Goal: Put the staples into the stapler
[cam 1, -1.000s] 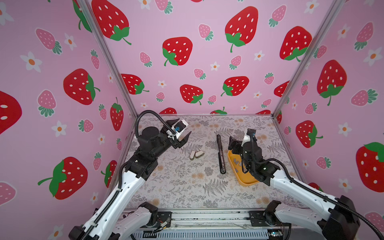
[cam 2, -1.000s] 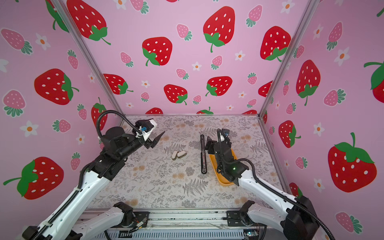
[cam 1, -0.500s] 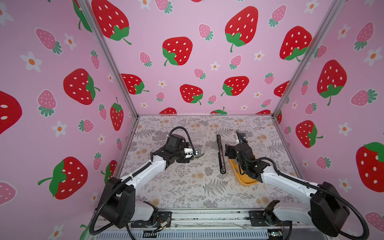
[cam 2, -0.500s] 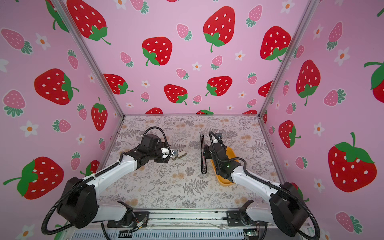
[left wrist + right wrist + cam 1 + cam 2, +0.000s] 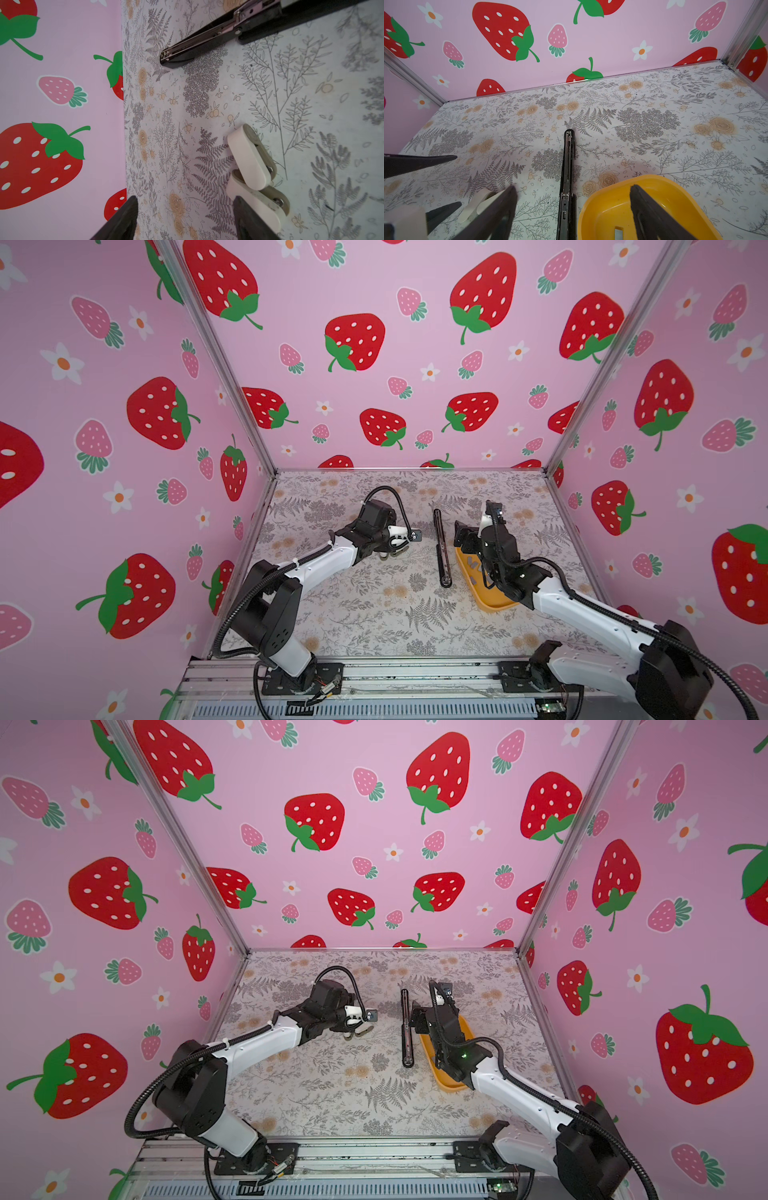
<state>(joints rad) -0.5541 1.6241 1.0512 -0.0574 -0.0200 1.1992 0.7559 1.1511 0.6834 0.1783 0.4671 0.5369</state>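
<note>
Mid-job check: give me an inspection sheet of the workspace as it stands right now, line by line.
Surface: floral-print table, flat, no spills seen.
Job's things: black stapler lying opened flat mid-table; grey staples in the yellow tray beside it; two small whitish staplers touching each other.
Clutter: nothing seen.
End effectors: left end effector open, one finger beside the nearer whitish stapler; right end effector open, high over the tray's edge, holding nothing.
Cables: black conduit loops above the left wrist, off the table.
Surroundings: pink strawberry walls; metal rail at the front.
</note>
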